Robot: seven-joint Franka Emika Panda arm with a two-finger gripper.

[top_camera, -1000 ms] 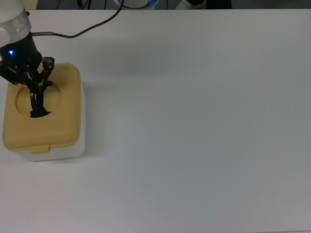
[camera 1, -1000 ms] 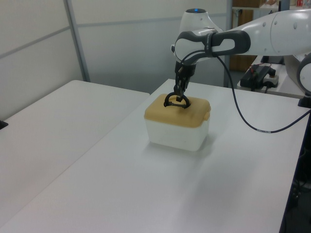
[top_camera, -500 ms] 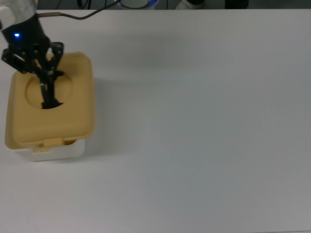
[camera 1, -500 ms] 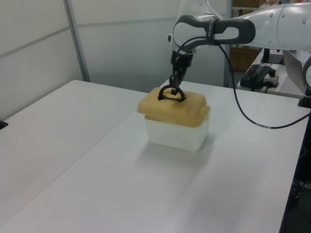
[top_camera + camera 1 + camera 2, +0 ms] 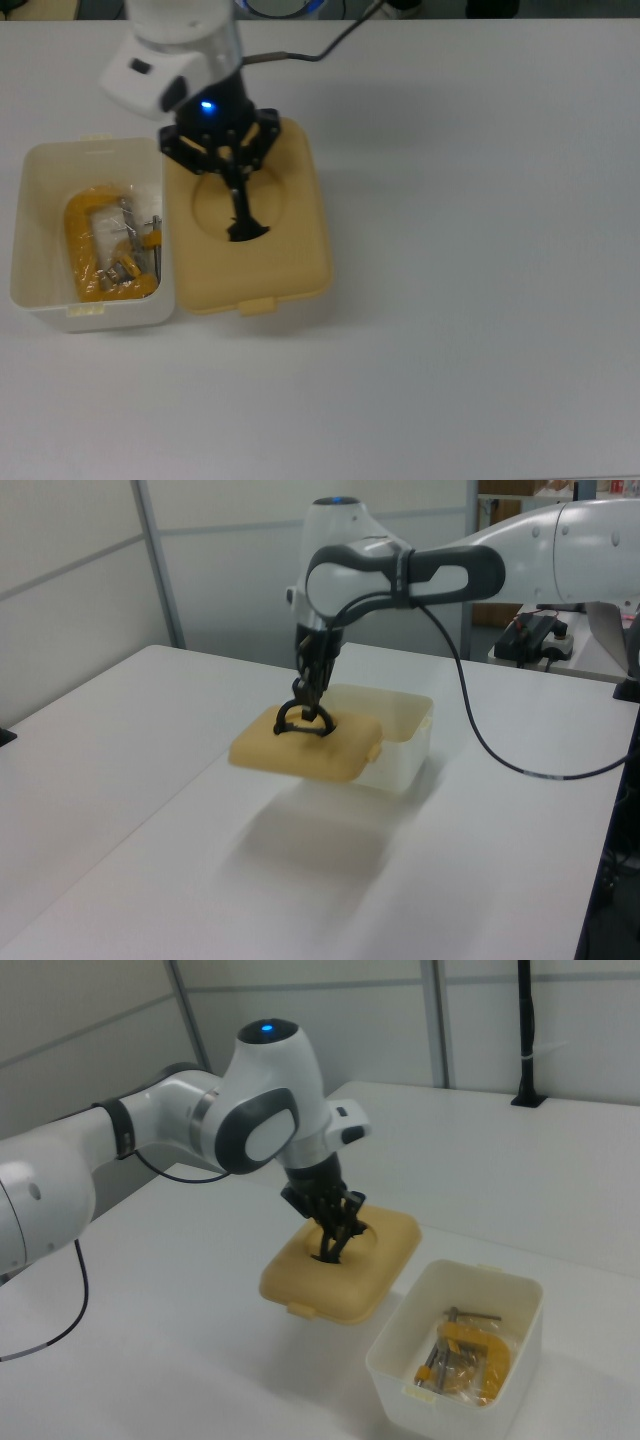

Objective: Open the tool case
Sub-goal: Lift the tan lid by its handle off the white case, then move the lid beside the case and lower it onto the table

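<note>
The tool case is in two parts. Its white box (image 5: 20, 230) (image 5: 408, 752) (image 5: 398, 1385) stands uncovered, with a yellow clamp (image 5: 92, 250) (image 5: 472, 1353) and metal pieces inside. The tan-yellow lid (image 5: 292, 262) (image 5: 300, 758) (image 5: 382, 1260) hangs level well above the table, beside the box on the top view's right. My gripper (image 5: 240, 207) (image 5: 310, 696) (image 5: 333, 1234) points down into the lid's round recess, shut on the black handle (image 5: 246, 229) (image 5: 303, 720). A shadow lies on the table under the lid in the left view.
The arm's black cable (image 5: 320, 50) (image 5: 480, 742) trails over the white table behind the case. Wall panels stand behind the table (image 5: 200, 590). In the right view a black post (image 5: 524, 1030) stands at the far edge.
The lid has come fully off the white box and moved to the top view's right with my gripper. The box's inside and the yellow clamp now show.
</note>
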